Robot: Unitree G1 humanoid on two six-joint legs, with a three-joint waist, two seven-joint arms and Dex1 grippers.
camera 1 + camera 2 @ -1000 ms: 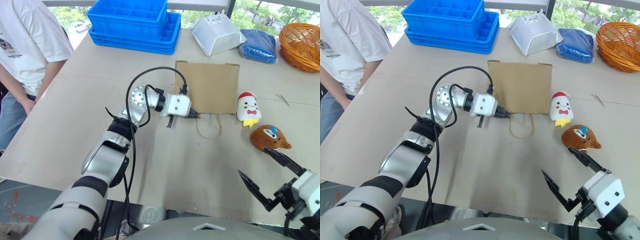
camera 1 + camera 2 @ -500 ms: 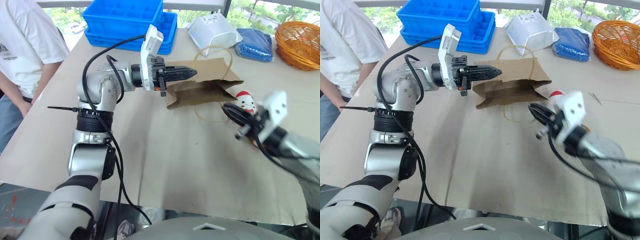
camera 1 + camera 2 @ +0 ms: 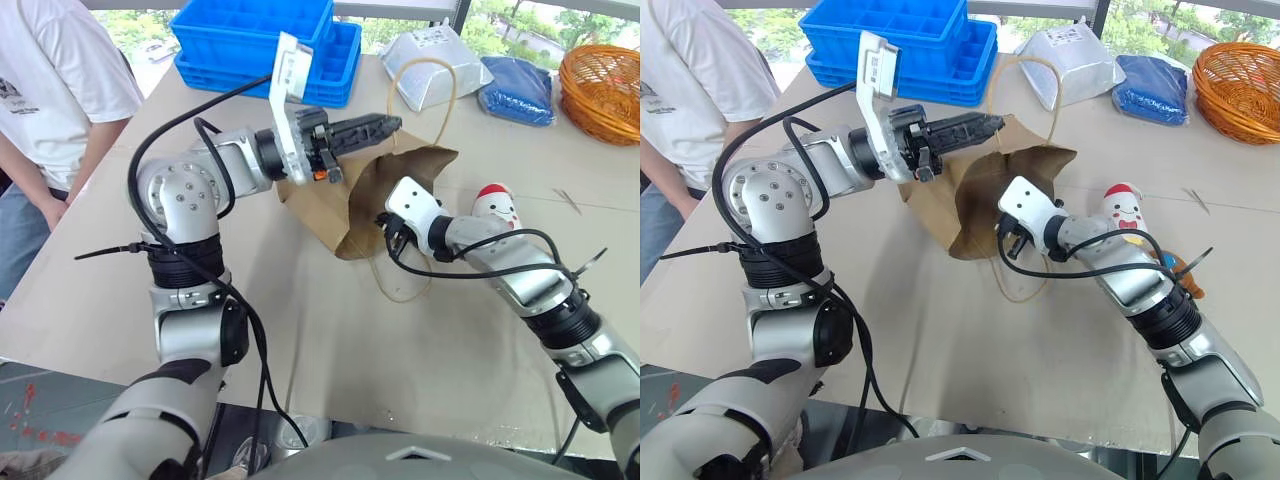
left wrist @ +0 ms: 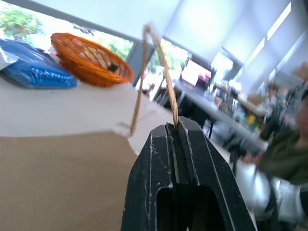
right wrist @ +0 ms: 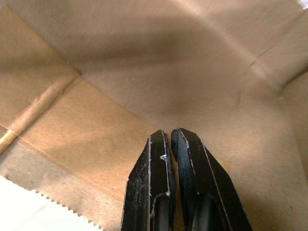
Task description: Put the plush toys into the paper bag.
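Left hand [image 4: 177, 126] clamped on paper bag [image 3: 330, 200] handle | right hand [image 5: 170, 132] closed, empty, inside bag

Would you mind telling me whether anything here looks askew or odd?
The paper bag hangs tilted and crumpled, lifted by one twine handle pinched in the left gripper. The right gripper is shut and empty inside its mouth, while the white plush toy lies outside.

The left gripper [image 3: 985, 124] is pinching the paper bag [image 3: 975, 195] by its twine handle, lifting it off the tabletop [image 3: 940, 320]. The right gripper [image 3: 1006, 238] is reaching into its mouth. The white plush toy [image 3: 1122, 212] is lying beside.
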